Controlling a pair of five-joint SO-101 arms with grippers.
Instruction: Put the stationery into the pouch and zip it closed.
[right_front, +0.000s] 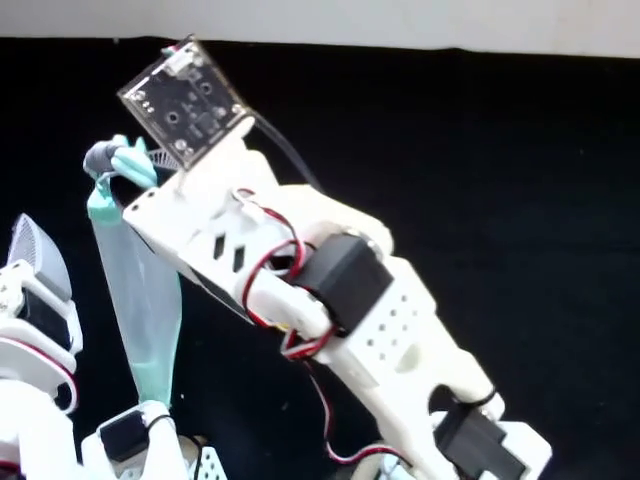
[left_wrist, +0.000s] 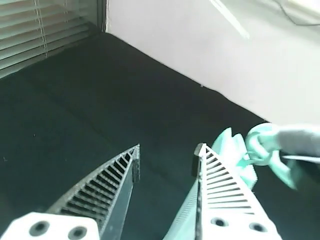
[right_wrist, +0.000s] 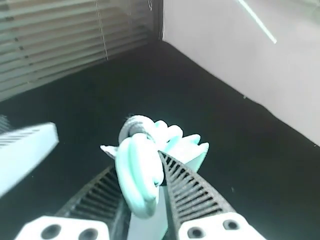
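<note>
A pale teal pouch (right_front: 140, 300) hangs in a long strip above the black table. Its upper end has a teal loop zip pull (right_front: 130, 162) with a grey piece. My right gripper (right_front: 125, 170) is up at the far left and is shut on that pull, which sits between its ribbed fingers (right_wrist: 192, 192) as the zip pull (right_wrist: 137, 175). The pouch's top (right_wrist: 185, 145) bunches just beyond the fingertips. My left gripper (left_wrist: 168, 148) is open. The pouch (left_wrist: 232, 145) and its zip pull (left_wrist: 262, 145) lie beside and beyond one finger (left_wrist: 220, 195).
The black table cloth (right_front: 480, 150) spreads to the right and back, ending at a pale wall (right_front: 400, 20). The right arm's white body (right_front: 350, 290) crosses the middle of the high view. A left-arm finger (right_front: 35, 250) stands at the left edge. Window blinds (right_wrist: 55, 45) lie behind.
</note>
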